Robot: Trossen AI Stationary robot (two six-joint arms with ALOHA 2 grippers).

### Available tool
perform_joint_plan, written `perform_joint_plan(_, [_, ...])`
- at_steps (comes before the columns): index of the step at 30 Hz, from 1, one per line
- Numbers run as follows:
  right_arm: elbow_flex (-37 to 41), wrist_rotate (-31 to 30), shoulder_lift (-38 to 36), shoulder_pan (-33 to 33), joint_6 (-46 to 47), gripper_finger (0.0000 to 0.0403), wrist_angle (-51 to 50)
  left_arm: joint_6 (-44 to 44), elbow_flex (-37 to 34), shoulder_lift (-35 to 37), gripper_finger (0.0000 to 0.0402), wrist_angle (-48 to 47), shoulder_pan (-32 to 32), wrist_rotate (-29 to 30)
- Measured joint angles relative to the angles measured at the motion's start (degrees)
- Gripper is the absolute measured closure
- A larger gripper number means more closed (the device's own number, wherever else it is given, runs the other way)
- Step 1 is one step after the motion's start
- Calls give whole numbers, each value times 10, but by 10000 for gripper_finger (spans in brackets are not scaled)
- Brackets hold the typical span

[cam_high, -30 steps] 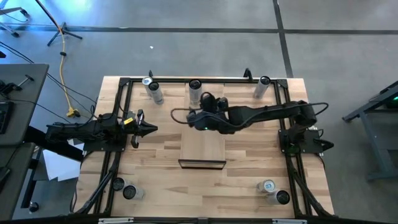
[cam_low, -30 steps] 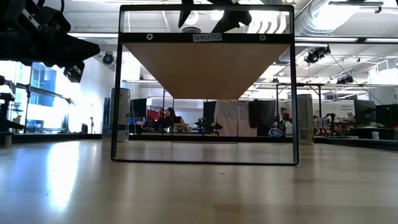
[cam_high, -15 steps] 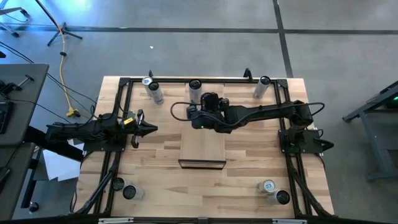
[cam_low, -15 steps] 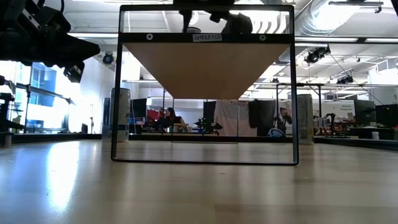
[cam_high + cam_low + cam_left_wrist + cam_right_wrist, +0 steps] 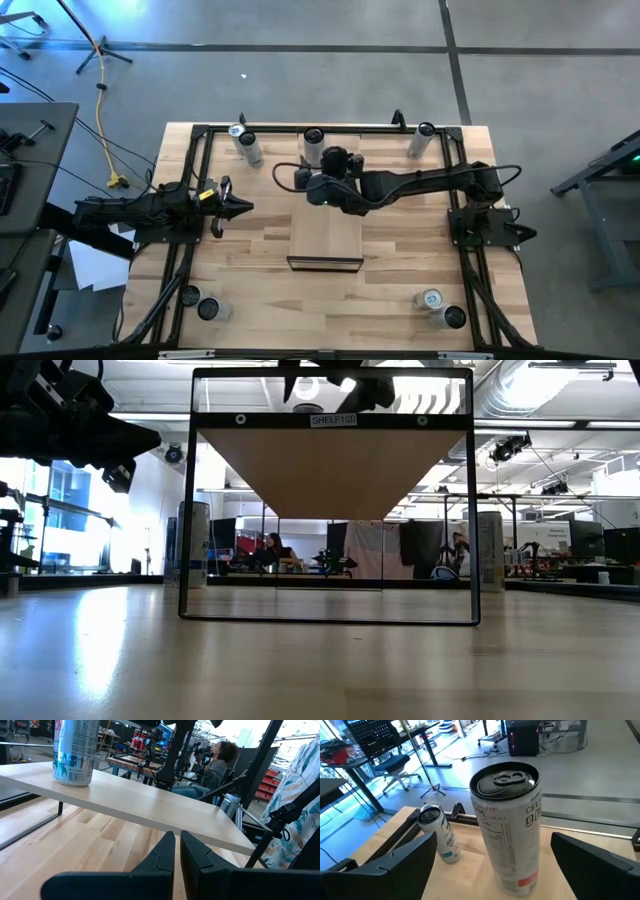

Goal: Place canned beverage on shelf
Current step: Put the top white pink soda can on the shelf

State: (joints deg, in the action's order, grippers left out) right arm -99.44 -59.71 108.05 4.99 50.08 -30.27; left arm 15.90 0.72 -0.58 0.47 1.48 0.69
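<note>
Fingers (image 5: 410,865) of the right gripper (image 5: 495,870) stand wide apart, flanking without touching a tall white aluminium can (image 5: 509,827), upright on the pale wooden shelf (image 5: 326,240). Left gripper (image 5: 236,207) waits closed beside it.

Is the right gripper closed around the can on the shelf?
No, the right gripper is open, its fingers standing clear on both sides of the can.

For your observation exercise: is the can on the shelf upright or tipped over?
Upright. The can stands on its base on the shelf, lid facing up, between the right tool's open fingers.
</note>
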Motion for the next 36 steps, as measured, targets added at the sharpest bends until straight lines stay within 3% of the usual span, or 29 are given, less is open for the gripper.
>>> perform_joint_plan(17, [1, -32, 38, -28, -41, 26, 45, 0, 0, 0, 398, 0, 0, 0])
perform_joint_plan(29, [0, -17, 45, -54, -41, 28, 53, 0, 0, 0, 398, 0, 0, 0])
perform_joint_plan(36, [0, -13, 46, -58, -39, 70, 53, 0, 0, 0, 398, 0, 0, 0])
